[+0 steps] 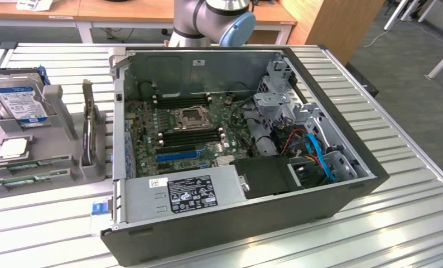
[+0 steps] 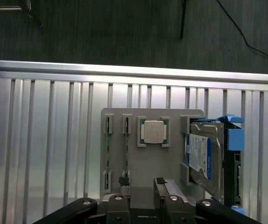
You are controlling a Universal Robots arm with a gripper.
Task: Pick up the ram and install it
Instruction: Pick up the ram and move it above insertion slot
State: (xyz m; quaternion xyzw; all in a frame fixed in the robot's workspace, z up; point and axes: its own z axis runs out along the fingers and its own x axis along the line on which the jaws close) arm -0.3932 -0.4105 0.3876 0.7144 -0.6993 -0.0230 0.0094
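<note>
While the gripper hangs over the grey tray, its two black fingers are spread apart and hold nothing. Both fingers are still high above the ram. So I think the step now is the picking up, and the stick has not been grabbed yet.

To do this well, I think the fingers should line up with the two flat sides of the stick, one on each side. They should come straight down, not tilted. They should squeeze near the middle so the stick does not tip. Lifting straight up should keep it from catching on the little holders at its ends.

The ram is a long, thin, green stick. It stands on its edge in a narrow groove of the tray, so from above it looks like a green line. A second stick just like it stands in the next groove. Beside them lies a square silver chip. Past that, a hard drive stands on its side.

In the exterior view the tray sits on the metal table at that view's left, near the open computer case. Long black slots lie on the board inside.
</note>
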